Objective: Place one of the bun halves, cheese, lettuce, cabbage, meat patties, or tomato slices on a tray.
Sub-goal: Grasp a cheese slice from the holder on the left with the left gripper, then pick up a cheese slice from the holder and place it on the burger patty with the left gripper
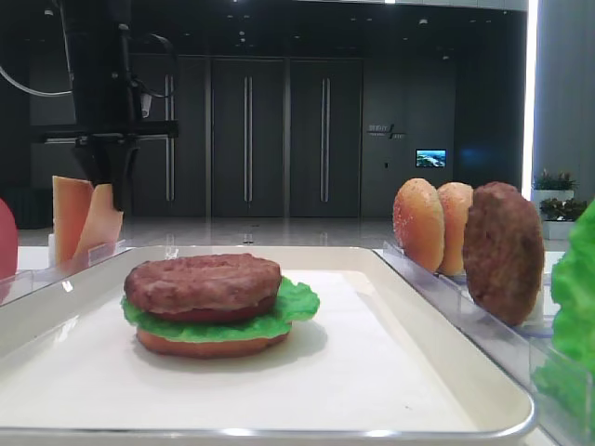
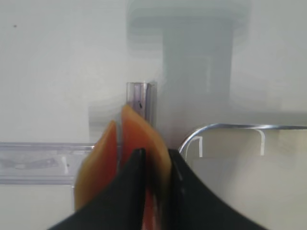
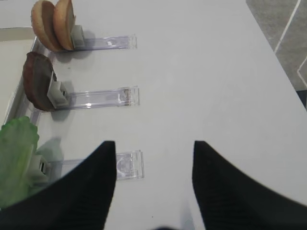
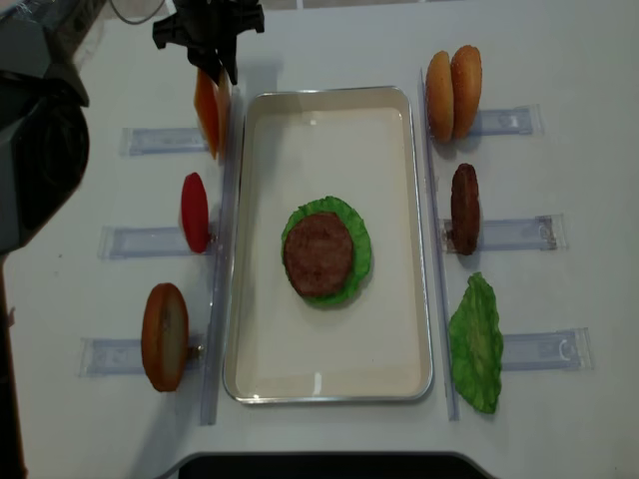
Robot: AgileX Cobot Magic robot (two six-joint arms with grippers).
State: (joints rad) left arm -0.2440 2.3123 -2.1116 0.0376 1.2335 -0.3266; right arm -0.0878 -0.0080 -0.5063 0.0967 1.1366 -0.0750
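— Cheese (image 2: 144, 143) position?
— Upright in its holder at the table's far left corner, beside the tray (image 4: 250, 249); slice edge points upward.
— Left gripper (image 2: 156, 165)?
— Directly above, jaws pinching one slice.
— Right gripper (image 3: 153, 158)?
— Jaws spread, well apart.

The left gripper (image 4: 222, 68) is showing as matte black, with a blocky head and short side lugs seen from above. Its fingers (image 2: 132, 191) are looking like flat black blades tapering to narrow tips. The right gripper (image 3: 153, 187) is showing two broad black fingers (image 3: 96, 191) with finely ribbed inner faces. A pale cable (image 1: 28, 88) is curving behind the black left arm (image 1: 112, 93).
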